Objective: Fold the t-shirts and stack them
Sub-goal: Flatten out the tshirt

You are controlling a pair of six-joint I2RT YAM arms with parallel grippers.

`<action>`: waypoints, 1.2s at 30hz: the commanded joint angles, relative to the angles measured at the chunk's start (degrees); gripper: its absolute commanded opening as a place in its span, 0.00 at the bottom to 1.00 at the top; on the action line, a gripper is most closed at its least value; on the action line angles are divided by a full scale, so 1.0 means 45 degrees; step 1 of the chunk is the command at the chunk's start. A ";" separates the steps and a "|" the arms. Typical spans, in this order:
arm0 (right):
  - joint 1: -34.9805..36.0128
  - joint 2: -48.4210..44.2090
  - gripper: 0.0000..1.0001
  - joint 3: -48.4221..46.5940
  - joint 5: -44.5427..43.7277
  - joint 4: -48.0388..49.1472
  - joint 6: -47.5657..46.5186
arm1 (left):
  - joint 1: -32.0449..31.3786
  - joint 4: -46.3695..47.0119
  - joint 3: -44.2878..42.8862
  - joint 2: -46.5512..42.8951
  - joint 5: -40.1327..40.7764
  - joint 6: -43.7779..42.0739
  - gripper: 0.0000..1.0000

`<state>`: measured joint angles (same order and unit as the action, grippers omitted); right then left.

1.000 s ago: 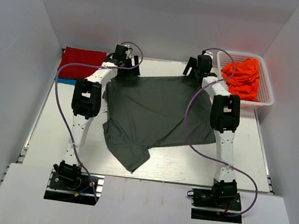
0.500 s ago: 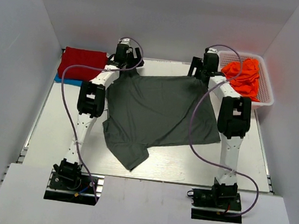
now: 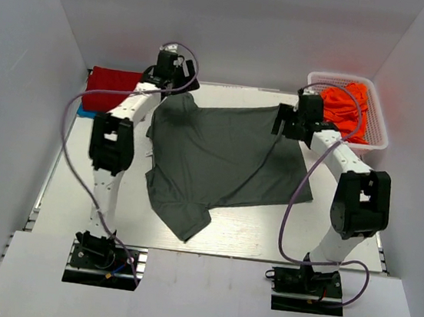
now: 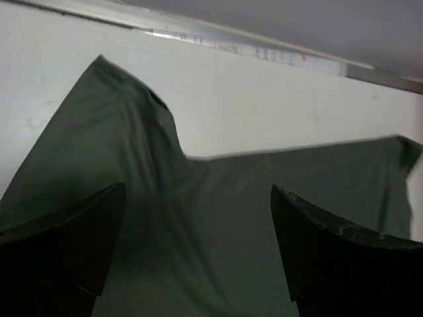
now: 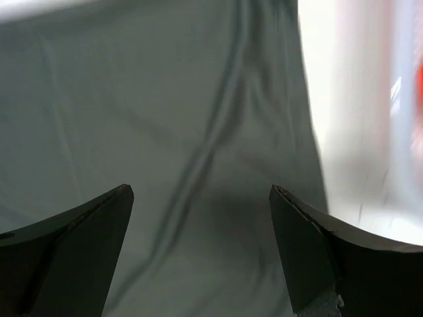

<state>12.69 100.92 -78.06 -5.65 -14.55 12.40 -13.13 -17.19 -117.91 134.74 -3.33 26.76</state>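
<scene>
A large charcoal-grey t-shirt (image 3: 224, 156) lies spread flat on the white table (image 3: 78, 181), one sleeve pointing toward the near edge. My left gripper (image 3: 171, 82) hovers open over the shirt's far left sleeve. In the left wrist view the gripper (image 4: 198, 191) is empty above the dark cloth (image 4: 198, 244). My right gripper (image 3: 290, 125) hovers open over the shirt's far right edge. In the right wrist view the gripper (image 5: 200, 193) is empty above the cloth (image 5: 152, 99). A folded red t-shirt (image 3: 111, 86) lies far left on a blue one (image 3: 84, 113). Orange t-shirts (image 3: 347, 107) fill the basket.
The white lattice basket (image 3: 378, 137) stands at the far right corner, just right of my right arm; it shows blurred in the right wrist view (image 5: 404, 105). White walls close in the table at the back and both sides.
My left gripper has moved straight up off the shirt's far left corner. My right gripper has pulled back toward me and right, its elbow swinging out right. The far left sleeve now lies spread.
</scene>
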 commanded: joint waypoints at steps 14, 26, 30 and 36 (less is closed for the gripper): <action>-0.0027 -0.2155 0.90 0.5706 0.0851 -0.1981 0.2497 | -0.0658 -0.1317 1.0442 -0.6705 0.0174 0.0674 1.00; -0.0534 -0.3167 0.90 0.6468 -0.6007 -0.6610 0.6284 | -0.0423 -0.3154 1.0771 -0.5740 0.2323 0.1552 1.00; -0.0983 -0.3812 0.90 0.7052 -0.7044 -0.7275 0.6754 | -0.0307 -0.3365 1.0540 -0.5452 0.2653 0.1670 1.00; -0.1862 -0.4615 0.90 0.8030 -0.5952 -0.6475 0.6404 | -0.0306 -0.3546 1.0264 -0.5215 0.2285 0.1554 1.00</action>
<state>5.56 81.23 -43.20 -30.92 -42.85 39.48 -15.16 -28.95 -72.40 109.14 6.87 33.67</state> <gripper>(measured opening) 0.895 0.995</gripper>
